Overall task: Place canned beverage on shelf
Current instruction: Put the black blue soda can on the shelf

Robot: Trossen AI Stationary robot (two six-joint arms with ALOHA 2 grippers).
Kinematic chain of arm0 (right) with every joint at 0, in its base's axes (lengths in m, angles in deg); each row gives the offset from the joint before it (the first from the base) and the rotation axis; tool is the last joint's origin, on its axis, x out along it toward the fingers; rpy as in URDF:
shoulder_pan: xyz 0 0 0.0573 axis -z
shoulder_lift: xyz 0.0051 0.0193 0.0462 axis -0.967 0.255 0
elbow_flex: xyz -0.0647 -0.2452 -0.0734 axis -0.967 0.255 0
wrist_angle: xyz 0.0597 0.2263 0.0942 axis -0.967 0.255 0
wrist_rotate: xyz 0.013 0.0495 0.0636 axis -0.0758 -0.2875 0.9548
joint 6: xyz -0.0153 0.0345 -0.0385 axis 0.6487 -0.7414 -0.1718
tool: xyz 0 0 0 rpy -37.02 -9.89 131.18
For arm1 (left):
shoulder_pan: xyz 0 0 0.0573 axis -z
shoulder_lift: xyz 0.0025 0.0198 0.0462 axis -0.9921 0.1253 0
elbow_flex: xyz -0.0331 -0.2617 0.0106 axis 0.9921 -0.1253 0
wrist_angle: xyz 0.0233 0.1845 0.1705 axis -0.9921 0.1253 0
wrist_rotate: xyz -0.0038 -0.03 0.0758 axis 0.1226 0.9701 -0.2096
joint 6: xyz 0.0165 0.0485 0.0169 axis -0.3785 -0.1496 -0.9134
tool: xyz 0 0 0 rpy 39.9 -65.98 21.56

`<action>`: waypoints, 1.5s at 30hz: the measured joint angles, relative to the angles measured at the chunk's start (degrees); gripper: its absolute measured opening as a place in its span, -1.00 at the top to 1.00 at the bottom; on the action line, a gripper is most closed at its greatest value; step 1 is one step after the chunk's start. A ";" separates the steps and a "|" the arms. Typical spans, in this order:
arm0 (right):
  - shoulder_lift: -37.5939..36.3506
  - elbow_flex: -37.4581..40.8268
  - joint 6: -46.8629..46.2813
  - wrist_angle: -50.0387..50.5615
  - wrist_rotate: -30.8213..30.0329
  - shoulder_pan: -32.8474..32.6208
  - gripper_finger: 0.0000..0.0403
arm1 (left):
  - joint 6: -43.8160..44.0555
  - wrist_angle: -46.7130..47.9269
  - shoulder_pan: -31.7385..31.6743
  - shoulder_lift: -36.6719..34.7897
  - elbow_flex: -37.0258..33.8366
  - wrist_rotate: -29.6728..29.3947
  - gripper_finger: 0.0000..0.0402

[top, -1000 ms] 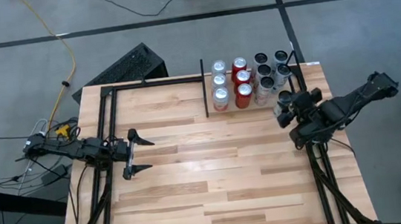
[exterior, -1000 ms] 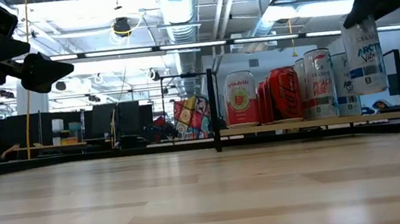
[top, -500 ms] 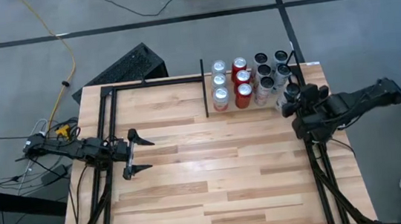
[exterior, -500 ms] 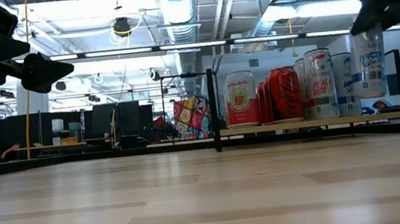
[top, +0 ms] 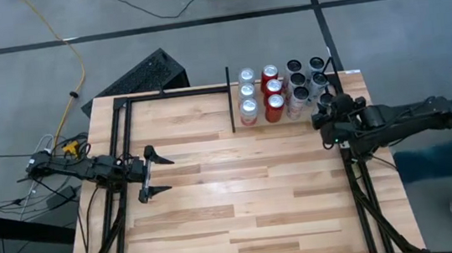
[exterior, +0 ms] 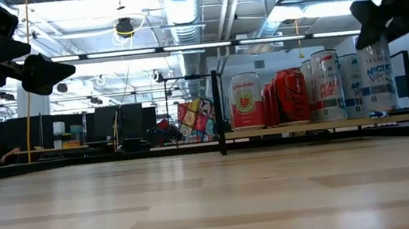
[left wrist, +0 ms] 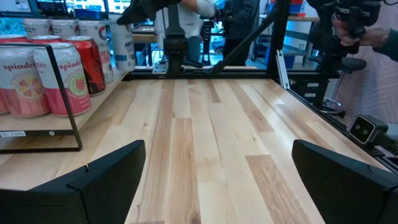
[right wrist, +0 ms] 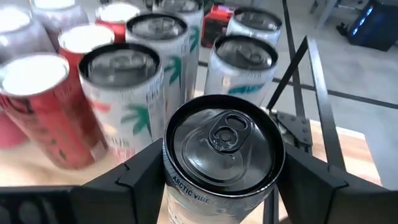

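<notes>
— So which arm is working the can?
— Left gripper point(top: 152, 173) is idling open, well left. Right gripper point(top: 327, 121) is gripping the can point(right wrist: 219, 163) upright between its fingers, at the shelf's point(top: 214, 170) right rail, just near of the far can rows point(top: 283, 91).
— Changed?
— It's sitting lower and closer to the rows.

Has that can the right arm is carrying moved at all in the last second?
Yes. The can in the right end effector has come down beside the standing cans; its base is now about level with the shelf board.
</notes>
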 joint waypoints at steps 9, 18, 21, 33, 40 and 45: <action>0.31 -0.04 6.15 -4.13 0.52 5.97 -0.36 | -0.01 -0.02 0.02 0.01 0.00 0.00 -0.95; 3.29 -0.04 15.33 -12.21 4.12 13.35 -0.36 | 0.00 0.00 0.01 0.00 0.00 0.00 -0.95; 3.19 -0.04 15.38 -11.96 4.29 14.54 -0.36 | 0.00 -0.02 0.00 0.00 0.00 0.00 -0.95; 3.68 3.37 18.13 -21.42 4.88 19.94 -0.36 | 0.00 -0.02 0.00 0.02 0.00 -0.01 -0.95; 3.30 4.85 19.93 -23.36 5.09 21.70 -0.36 | -0.02 0.00 0.02 0.00 0.00 0.00 -0.95; 1.76 4.98 21.23 -23.35 6.05 21.70 -0.40 | 0.00 0.00 0.01 0.00 0.00 0.00 -0.95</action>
